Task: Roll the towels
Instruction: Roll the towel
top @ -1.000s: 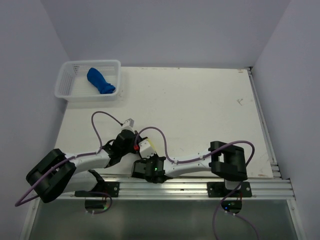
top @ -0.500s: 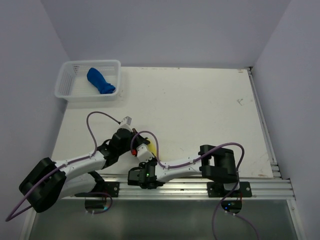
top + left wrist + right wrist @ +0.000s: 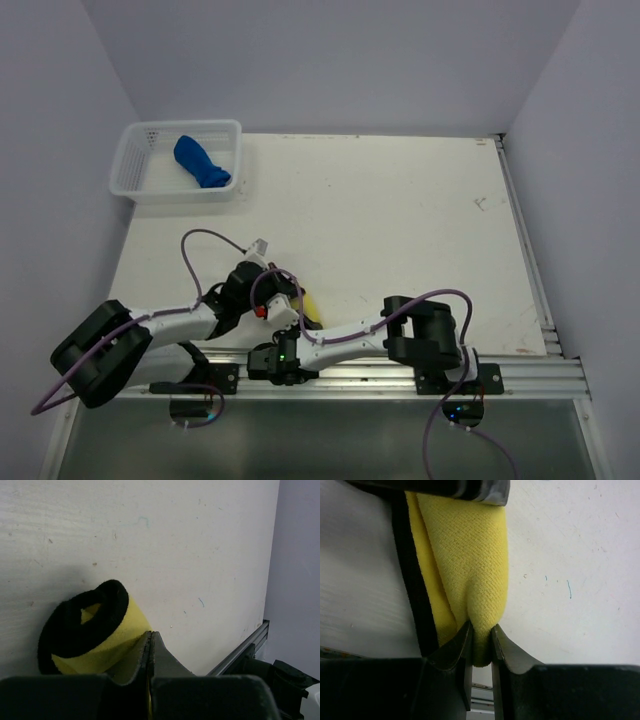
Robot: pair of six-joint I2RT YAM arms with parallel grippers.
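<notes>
Our right gripper (image 3: 480, 630) pinches the yellow towel (image 3: 311, 302), lower centre; blue towel (image 3: 201, 162) in basket (image 3: 175, 195), upper left.

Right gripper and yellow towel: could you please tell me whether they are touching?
Touching. The right wrist view shows the right gripper pinching a fold of the yellow towel between its fingers.
</notes>
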